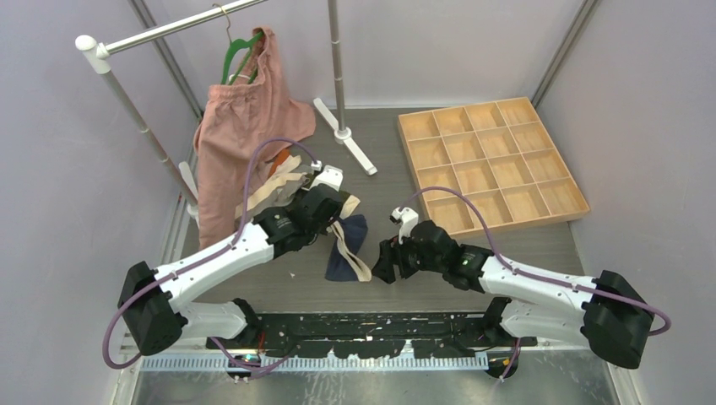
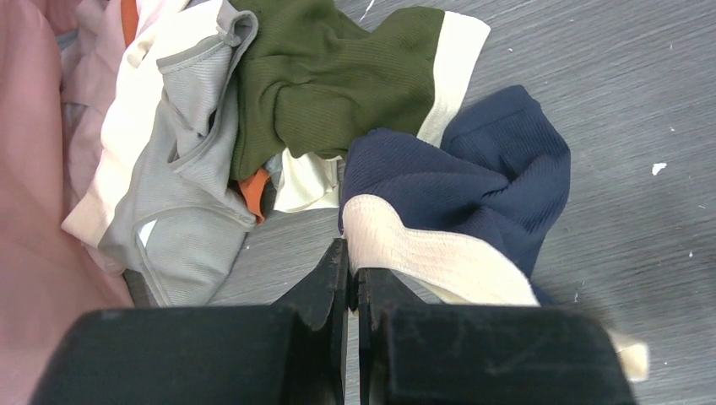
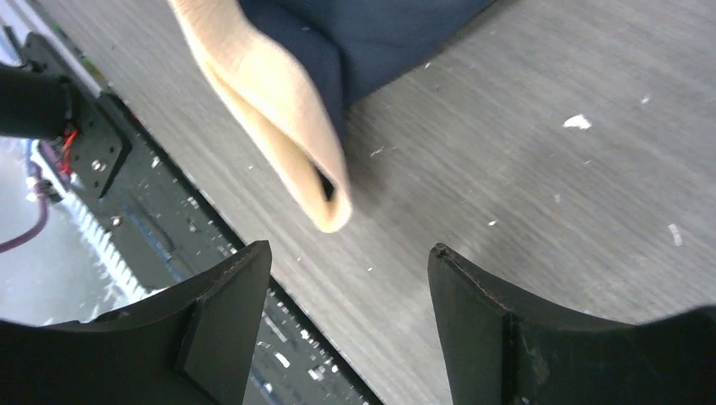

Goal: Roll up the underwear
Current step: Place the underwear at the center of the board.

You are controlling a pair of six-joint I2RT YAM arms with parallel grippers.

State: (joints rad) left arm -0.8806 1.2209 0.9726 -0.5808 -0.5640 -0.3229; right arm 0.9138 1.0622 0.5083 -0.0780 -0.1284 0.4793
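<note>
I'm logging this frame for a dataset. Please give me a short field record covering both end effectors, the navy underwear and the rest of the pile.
left end effector: shut, tips at the cream waistband of the navy underwear; grip on the cloth unclear
right end effector: open, empty, low over the table, facing the waistband's folded end
navy underwear: crumpled, not rolled
pile: olive underwear and grey underwear, bunched beside the navy pair

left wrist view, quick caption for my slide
Navy underwear held by its cream waistband in the shut left jaws, beside olive underwear and grey underwear on the table
</note>
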